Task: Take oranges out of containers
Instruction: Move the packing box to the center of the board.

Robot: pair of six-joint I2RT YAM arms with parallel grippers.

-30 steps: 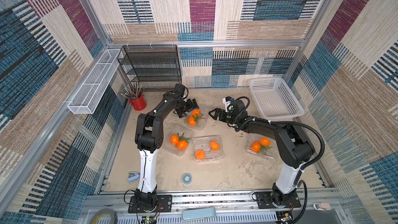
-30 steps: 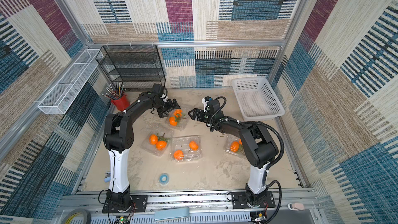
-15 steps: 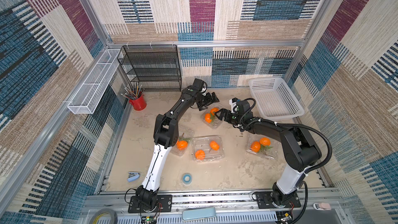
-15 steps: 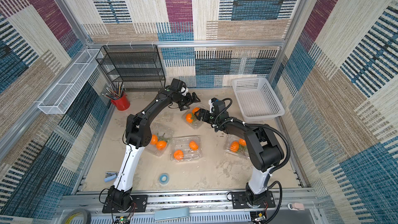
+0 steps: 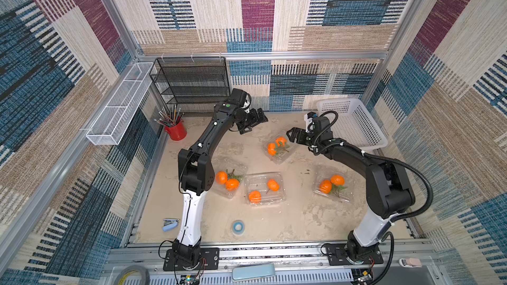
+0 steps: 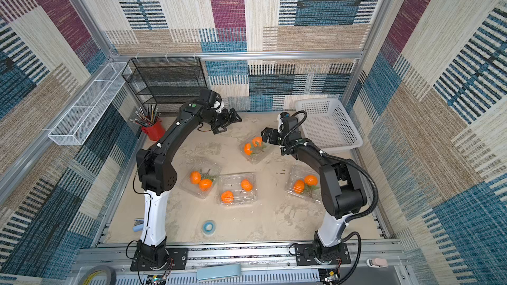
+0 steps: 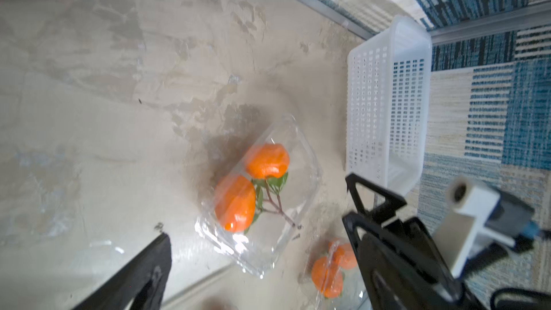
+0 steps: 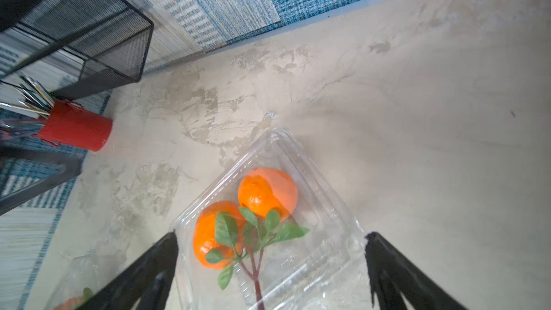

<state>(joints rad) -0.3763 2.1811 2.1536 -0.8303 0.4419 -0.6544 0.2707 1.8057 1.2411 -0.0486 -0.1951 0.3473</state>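
Four clear containers lie on the table, each with a pair of oranges inside. The far container (image 5: 285, 155) (image 6: 259, 156) holds leafy oranges (image 5: 276, 145) (image 8: 268, 192). My right gripper (image 5: 291, 134) (image 6: 266, 135) (image 8: 271, 234) hangs open just right of it, its fingers above that container's right side without touching. My left gripper (image 5: 258, 122) (image 6: 231, 122) (image 7: 256, 231) is open and empty, raised behind and left of the same container (image 7: 286, 234). The other containers sit at the left (image 5: 233, 169), the middle (image 5: 264, 189) and the right (image 5: 340, 196).
A white perforated basket (image 5: 354, 132) stands at the back right, close behind the right arm. A black mesh shelf (image 5: 192, 83) and a red pencil cup (image 5: 175, 132) occupy the back left. A tape roll (image 5: 238, 226) and a small stapler (image 5: 170, 223) lie near the front edge.
The far container has slid to the right with its oranges. My left gripper left it and rose toward the back wall. My right gripper moved to the right and a little up.
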